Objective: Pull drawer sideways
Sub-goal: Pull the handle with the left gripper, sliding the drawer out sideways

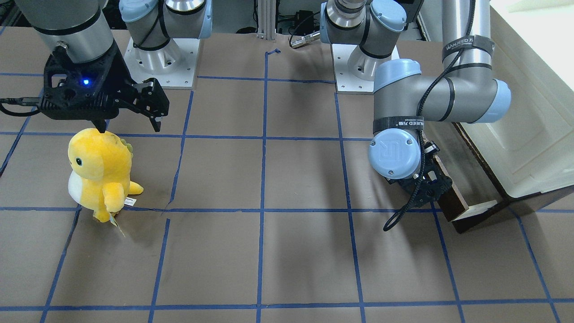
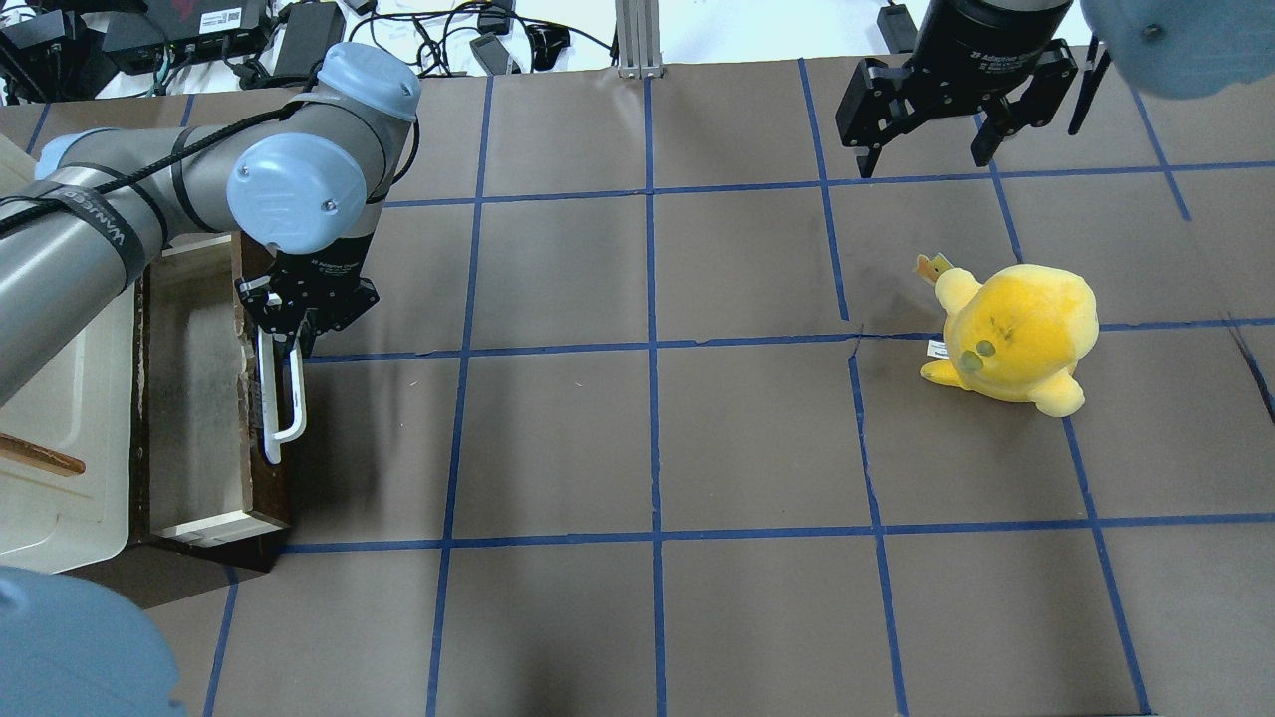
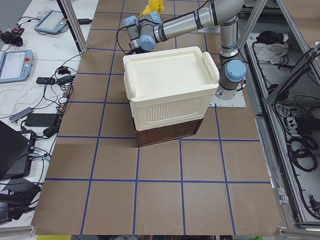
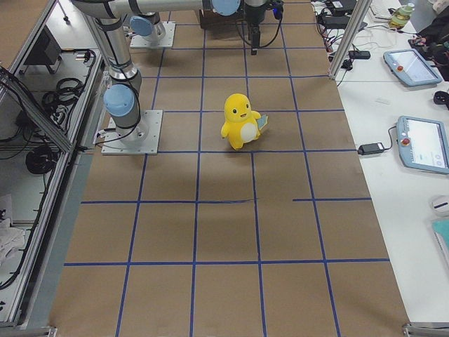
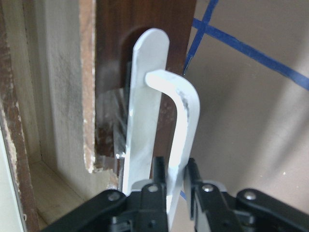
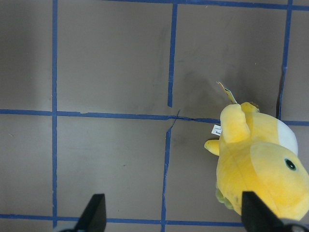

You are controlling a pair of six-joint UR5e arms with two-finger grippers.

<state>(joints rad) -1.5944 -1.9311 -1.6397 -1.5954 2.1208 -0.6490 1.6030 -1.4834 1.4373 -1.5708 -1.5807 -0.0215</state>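
The drawer (image 2: pixel 199 398) stands pulled out from the cream-white cabinet (image 2: pixel 60 438) at the table's left end, its pale inner panels (image 5: pixel 63 96) showing. Its dark brown front (image 5: pixel 145 48) carries a long white bar handle (image 2: pixel 284 398). My left gripper (image 2: pixel 289 344) is shut on the handle (image 5: pixel 181 145) at one end of the bar, with a finger on each side. The drawer's corner shows in the front-facing view (image 1: pixel 462 208) beside the left gripper (image 1: pixel 428 188). My right gripper (image 2: pixel 926 139) hangs open and empty above the table, far from the drawer.
A yellow plush toy (image 2: pixel 1016 334) stands on the right half of the table, under and in front of the right gripper (image 1: pixel 130 116). Blue tape lines grid the brown table cover (image 2: pixel 647 438). Cables and devices lie beyond the far edge (image 2: pixel 299 30).
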